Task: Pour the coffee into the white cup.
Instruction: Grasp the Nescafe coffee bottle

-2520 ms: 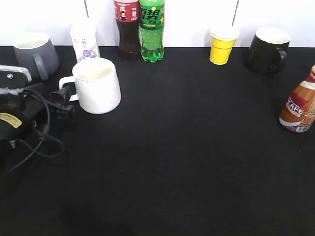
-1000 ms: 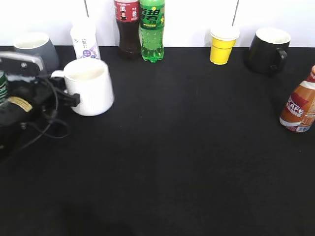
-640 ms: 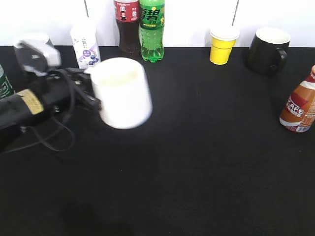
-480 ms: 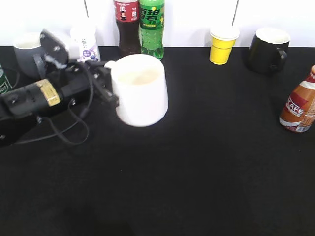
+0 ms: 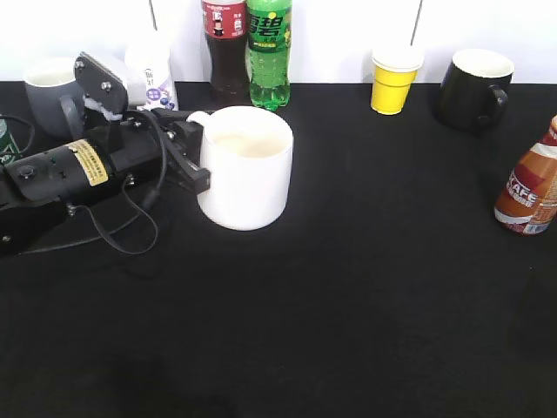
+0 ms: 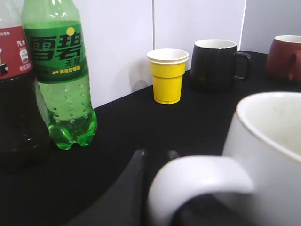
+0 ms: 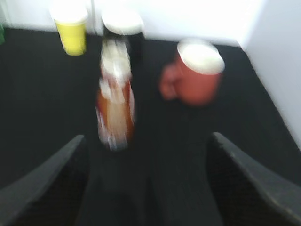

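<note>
left gripper [image 5: 190, 150]: jaws pinched on the loop handle of the white cup [image 5: 245, 178], one dark finger [image 6: 127, 188] seen beside the handle in the left wrist view. cup held upright above the black table [image 5: 348, 296], left of centre, mouth up, inside pale and apparently empty. the left arm lies low across the left side of the table, a yellow sticker on its body, black cables looped beside it.

right gripper [image 7: 146, 188]: jaws spread wide, two dark fingers at the lower corners of the right wrist view, nothing between them. view blurred. the coffee [image 7: 114, 110] stands upright ahead of the gap, apart from both fingers. in the exterior view the coffee [image 5: 531, 187] sits at the far right edge of the table, well apart from the white cup; the right gripper is out of that view.

outward: a red mug [image 7: 195, 70] is to the right of the coffee, a yellow paper cup [image 5: 393, 80] and a black mug [image 5: 474, 87] at the back right. along the back wall, a cola bottle [image 5: 224, 48] and a green soda bottle [image 5: 268, 52] touch side by side behind the white cup. a small white bottle with purple label [image 5: 150, 74] and a grey mug [image 5: 54, 91] stand at back left, behind the left arm.
</note>
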Controlling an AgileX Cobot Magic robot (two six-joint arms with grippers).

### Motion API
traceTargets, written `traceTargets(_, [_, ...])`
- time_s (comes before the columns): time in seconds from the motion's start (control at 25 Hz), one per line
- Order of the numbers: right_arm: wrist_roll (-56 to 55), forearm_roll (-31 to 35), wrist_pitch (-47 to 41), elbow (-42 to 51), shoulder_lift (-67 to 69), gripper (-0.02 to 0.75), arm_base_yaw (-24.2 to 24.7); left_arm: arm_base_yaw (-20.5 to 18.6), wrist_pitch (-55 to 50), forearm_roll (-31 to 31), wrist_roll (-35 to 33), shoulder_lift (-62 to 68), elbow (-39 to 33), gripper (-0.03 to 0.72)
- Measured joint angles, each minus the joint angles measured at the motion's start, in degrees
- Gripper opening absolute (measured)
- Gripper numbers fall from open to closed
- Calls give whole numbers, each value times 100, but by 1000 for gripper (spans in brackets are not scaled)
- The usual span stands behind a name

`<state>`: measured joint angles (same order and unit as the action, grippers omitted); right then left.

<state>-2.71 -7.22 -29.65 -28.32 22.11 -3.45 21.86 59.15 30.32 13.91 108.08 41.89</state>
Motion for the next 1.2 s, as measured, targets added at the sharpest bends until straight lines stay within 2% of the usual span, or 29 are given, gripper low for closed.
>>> traceTargets(0.12, [-172,350,2630,994,1081,586,0,0,0,-5,0,0,0,83])
traceTargets(0.2, [-205,533,3646,1566,1781,586,0,0,0,-22,0,0,0,83])
traceTargets(0.4, [-206,576,4673,1666,3170,586,0,0,0,-45,0,0,5,83])
traceTargets(0.64, [-394,576,7108,2083,4653,586,0,0,5,-64,0,0,5,86])
traceTargets(0.76, [-392,831,7601,2083,5562,587,0,0,5,-64,11,0,5,91])
traceTargets(0.88, [-367,958,8609,2083,6415,659,0,0,5,-64,11,0,5,96])
traceTargets(1.08, [-260,958,9535,1888,7482,671,0,-6,5,-91,11,0,5,99])
traceTargets(1.2, [-207,958,9708,1537,7970,669,0,-6,5,-98,11,0,5,100])
